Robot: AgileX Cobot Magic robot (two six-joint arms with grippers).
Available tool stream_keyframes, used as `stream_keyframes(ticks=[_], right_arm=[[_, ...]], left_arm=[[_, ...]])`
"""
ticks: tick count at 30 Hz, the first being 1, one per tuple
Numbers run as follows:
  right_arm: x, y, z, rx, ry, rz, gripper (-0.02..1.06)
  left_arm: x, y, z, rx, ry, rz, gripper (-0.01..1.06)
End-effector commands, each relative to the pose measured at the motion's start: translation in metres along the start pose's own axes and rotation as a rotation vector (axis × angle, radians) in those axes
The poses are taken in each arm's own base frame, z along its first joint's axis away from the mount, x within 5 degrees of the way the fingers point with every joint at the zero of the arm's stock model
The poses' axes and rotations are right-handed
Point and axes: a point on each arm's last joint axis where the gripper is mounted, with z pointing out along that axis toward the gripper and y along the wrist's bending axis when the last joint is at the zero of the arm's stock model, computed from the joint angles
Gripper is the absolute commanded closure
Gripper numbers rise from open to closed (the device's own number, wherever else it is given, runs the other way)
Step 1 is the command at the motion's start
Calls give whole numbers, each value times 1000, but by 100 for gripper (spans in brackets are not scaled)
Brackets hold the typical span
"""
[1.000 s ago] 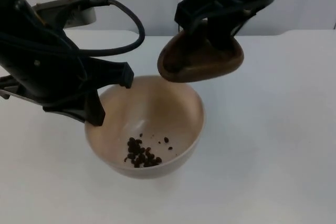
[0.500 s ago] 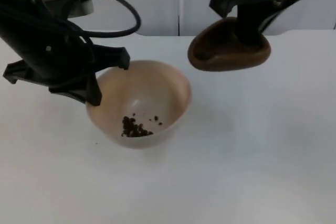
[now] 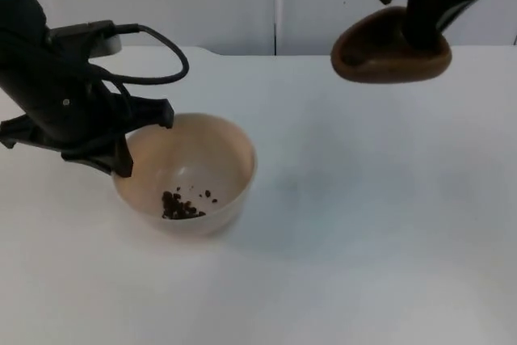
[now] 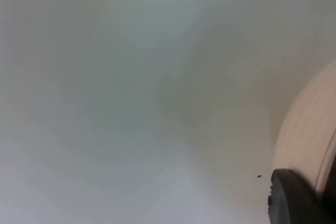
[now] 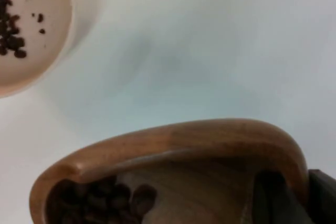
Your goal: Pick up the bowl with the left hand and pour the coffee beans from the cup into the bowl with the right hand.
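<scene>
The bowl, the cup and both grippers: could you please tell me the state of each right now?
Bowl: upright, a small pile of beans inside, rim held by the left gripper.
Cup: held in the air by the right gripper, away from the bowl, some beans inside.
Table: white.

1. The scene is lit evenly and softly from above; the white desk [image 3: 363,224] is rendered bright, without glare.
2. A faint, diffuse shadow is cast on the desk to the right of the bowl [image 3: 187,174] in the top view.
3. The left arm is rendered as a near-black mass at the left of the top view, with little detail.
4. The left wrist view is seen out of focus; the bowl's wall [image 4: 310,140] is smeared.
5. In the right wrist view the wooden cup [image 5: 173,171] is seen softly blurred, and a dim shadow lies on the desk.
</scene>
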Motion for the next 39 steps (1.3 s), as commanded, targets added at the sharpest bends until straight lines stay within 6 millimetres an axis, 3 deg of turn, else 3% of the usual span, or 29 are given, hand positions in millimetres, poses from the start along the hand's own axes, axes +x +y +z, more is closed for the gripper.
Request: stream_keyframes(ticks=[1,6,16,25,39], right_arm=[[5,-7,5,7,1,4,104],[20,-12,27,10,28,18,104],[51,-10,66,45,22,120,104],[66,-16,80,132,10,216,104],[101,-7,108,98,18,286,104]], left_arm=[[-5,0,4,4,-11,2,105],[-5,1,16,1,13,-5,105],[-6,1,17,-1,-4,-6,105],[-7,0,17,12,-9,-34,105],[-7,0,17,18,-13,-50,105]])
